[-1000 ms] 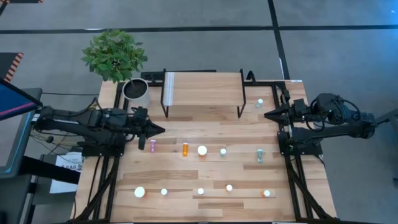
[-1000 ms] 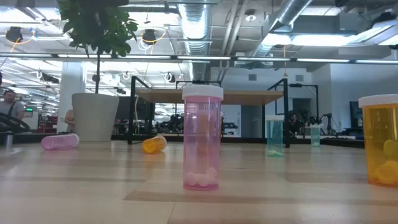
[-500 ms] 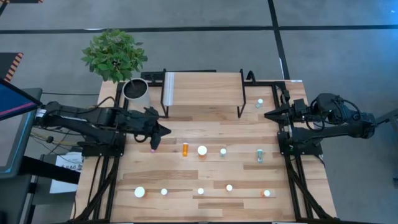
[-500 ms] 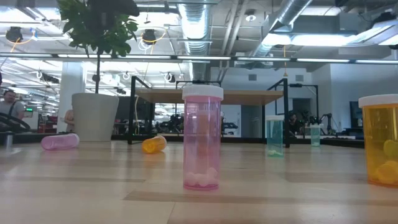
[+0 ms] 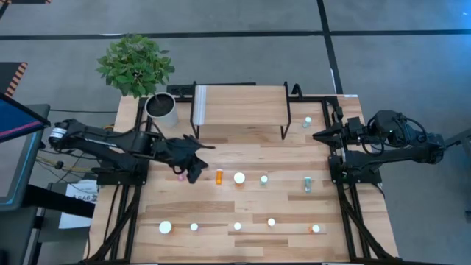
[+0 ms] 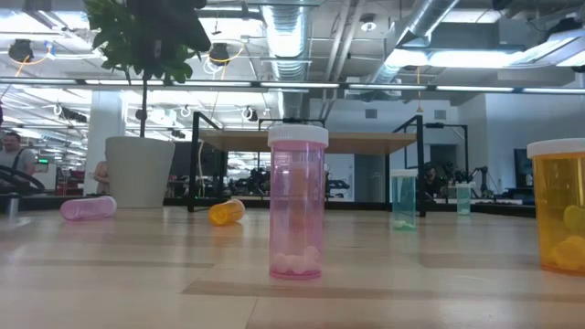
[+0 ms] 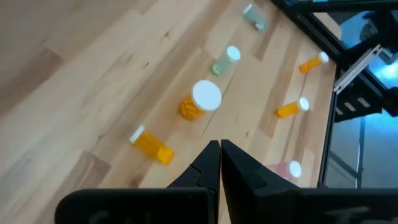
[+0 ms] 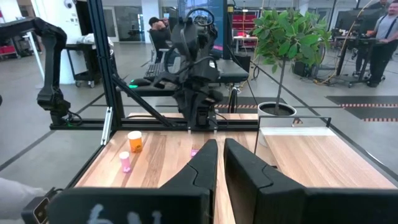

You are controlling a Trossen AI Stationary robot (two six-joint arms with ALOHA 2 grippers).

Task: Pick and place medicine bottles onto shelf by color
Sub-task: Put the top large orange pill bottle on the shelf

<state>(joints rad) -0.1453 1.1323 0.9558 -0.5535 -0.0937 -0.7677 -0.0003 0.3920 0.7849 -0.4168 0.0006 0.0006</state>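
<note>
I work in a robotics lab set in an open industrial hall: bare ceiling ducts [image 6: 292,27] and strip lights run overhead, the grey concrete floor [image 5: 383,18] carries taped lines, and people [image 8: 380,31] stand at other rigs and desks beyond my bench [image 5: 257,158].

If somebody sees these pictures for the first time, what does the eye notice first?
Probably the small medicine bottles scattered over the wooden table, orange, pink and teal. Next, the left gripper, reaching over the table's left part beside a lying pink bottle. The leafy plant stands at the far left corner, beside the bare shelf.
</note>
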